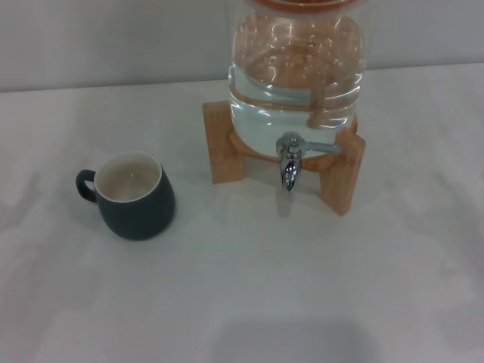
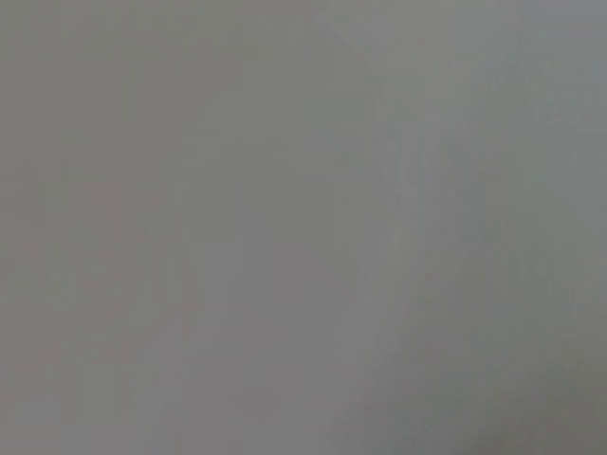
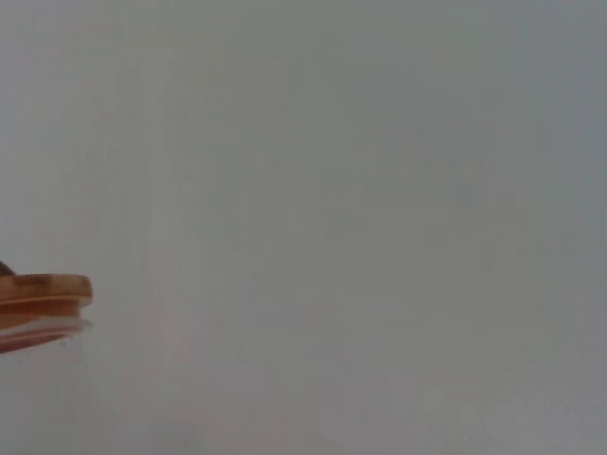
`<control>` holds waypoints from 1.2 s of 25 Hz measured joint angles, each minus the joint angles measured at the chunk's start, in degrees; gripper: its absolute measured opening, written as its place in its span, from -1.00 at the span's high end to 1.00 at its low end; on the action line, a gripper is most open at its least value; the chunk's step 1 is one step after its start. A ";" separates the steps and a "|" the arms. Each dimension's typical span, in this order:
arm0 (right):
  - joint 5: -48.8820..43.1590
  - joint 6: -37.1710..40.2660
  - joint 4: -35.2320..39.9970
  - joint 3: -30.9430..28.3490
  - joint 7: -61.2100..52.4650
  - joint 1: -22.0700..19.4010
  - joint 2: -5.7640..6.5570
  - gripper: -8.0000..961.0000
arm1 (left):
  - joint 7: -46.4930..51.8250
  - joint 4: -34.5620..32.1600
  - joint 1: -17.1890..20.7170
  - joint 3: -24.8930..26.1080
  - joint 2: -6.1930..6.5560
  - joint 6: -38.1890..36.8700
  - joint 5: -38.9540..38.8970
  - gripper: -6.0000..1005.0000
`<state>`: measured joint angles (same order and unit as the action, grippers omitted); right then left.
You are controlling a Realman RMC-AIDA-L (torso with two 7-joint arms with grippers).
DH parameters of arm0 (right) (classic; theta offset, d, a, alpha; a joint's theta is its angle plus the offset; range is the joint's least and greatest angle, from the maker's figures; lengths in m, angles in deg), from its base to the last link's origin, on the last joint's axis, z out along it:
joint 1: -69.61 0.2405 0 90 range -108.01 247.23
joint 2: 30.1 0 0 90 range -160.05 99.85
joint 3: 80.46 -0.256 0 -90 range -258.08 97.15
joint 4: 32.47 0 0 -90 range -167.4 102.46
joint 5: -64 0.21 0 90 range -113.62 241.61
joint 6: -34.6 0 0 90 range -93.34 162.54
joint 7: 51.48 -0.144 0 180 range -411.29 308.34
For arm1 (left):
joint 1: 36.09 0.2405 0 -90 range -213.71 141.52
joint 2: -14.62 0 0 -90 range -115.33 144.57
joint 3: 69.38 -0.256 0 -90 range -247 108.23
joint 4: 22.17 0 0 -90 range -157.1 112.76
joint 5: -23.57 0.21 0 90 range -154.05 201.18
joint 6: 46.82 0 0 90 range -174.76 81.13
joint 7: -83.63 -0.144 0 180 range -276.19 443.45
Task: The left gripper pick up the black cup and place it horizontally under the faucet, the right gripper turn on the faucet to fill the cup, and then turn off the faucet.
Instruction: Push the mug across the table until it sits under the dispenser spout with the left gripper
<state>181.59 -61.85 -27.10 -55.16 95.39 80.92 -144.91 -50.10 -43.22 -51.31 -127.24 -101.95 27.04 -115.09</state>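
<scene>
The black cup (image 1: 136,195) stands upright on the white table at the left in the head view, its cream inside showing and its small handle pointing left. The chrome faucet (image 1: 290,162) sticks out of the front of a large clear glass jar (image 1: 296,68) of water, with its thin lever pointing right. The jar rests on a wooden stand (image 1: 344,170). The cup stands well to the left of the faucet and apart from it. Neither gripper shows in any view. The left wrist view shows only a blank grey surface.
The white table (image 1: 242,287) stretches in front of the cup and the stand. A pale wall rises behind the jar. The right wrist view shows the jar's wooden lid (image 3: 43,296) at its edge against the plain wall.
</scene>
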 joint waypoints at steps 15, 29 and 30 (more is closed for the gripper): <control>0.70 2.12 5.09 -0.89 -3.36 -0.10 0.12 -0.60 | 14.75 -4.91 6.25 0.65 3.72 -1.46 25.53 -0.75; 0.76 2.15 4.52 -0.87 -3.35 -0.10 -0.06 -0.60 | 12.16 -5.40 0.91 0.65 0.86 -11.83 31.00 -0.74; 0.77 2.17 4.51 -0.87 -3.35 0.01 -0.07 -0.60 | 11.95 -5.40 0.71 0.65 0.76 -11.92 31.00 -0.74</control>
<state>182.35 -59.68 -22.59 -56.03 92.04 80.93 -144.98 -38.16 -48.61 -50.59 -126.60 -101.18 15.12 -84.09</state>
